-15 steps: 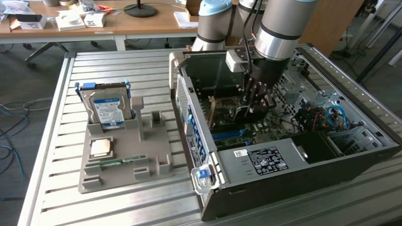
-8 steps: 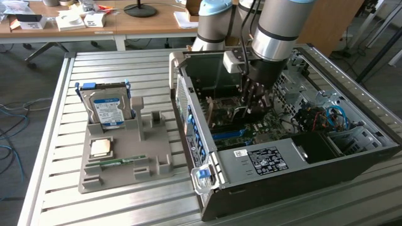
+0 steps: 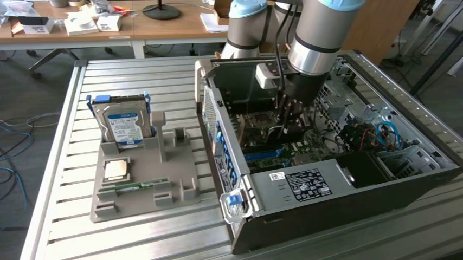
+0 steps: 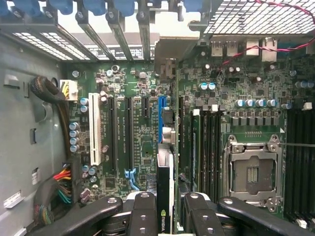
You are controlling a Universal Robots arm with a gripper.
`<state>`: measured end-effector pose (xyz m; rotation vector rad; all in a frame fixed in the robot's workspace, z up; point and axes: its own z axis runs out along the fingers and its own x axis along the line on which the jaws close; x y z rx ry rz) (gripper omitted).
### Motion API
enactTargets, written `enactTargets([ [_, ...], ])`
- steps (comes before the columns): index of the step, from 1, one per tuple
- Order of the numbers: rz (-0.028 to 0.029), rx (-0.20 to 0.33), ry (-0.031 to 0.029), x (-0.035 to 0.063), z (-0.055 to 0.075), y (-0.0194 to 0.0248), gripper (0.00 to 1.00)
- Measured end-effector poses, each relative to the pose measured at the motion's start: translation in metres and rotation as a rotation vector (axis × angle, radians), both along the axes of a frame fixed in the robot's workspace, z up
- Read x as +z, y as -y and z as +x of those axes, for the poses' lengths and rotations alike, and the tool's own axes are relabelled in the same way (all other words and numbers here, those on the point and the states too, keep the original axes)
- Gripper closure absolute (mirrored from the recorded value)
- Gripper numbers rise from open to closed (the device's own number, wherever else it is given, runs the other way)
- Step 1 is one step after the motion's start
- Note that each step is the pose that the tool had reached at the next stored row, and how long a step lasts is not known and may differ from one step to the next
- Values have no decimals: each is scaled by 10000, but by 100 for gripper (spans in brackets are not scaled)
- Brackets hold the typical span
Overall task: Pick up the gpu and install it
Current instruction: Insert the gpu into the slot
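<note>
We're deep in the computer case (image 3: pixel 347 216), gripper (image 4: pixel 170 205) clamped on the gpu (image 4: pixel 164 219), which hangs edge-on over the blue PCIe slot (image 4: pixel 162 115). Our worry is that any skew against that slot could jam the card's edge into the motherboard (image 4: pixel 133 147) instead of seating it

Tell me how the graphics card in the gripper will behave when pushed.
The graphics card looks like a thin rigid board: probably stiff, not floppy. Held edge-on in the gripper, it might tilt if pushed off-line. Being so thin, likely fragile under sideways force.
</note>
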<state>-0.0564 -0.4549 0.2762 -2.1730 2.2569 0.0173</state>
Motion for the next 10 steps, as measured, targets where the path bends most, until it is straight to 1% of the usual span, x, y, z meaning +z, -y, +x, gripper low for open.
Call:
enactTargets([
  [7,1,-1,3,-2,-39,-1,74],
  [10,0,0,3,-2,-42,13,74],
])
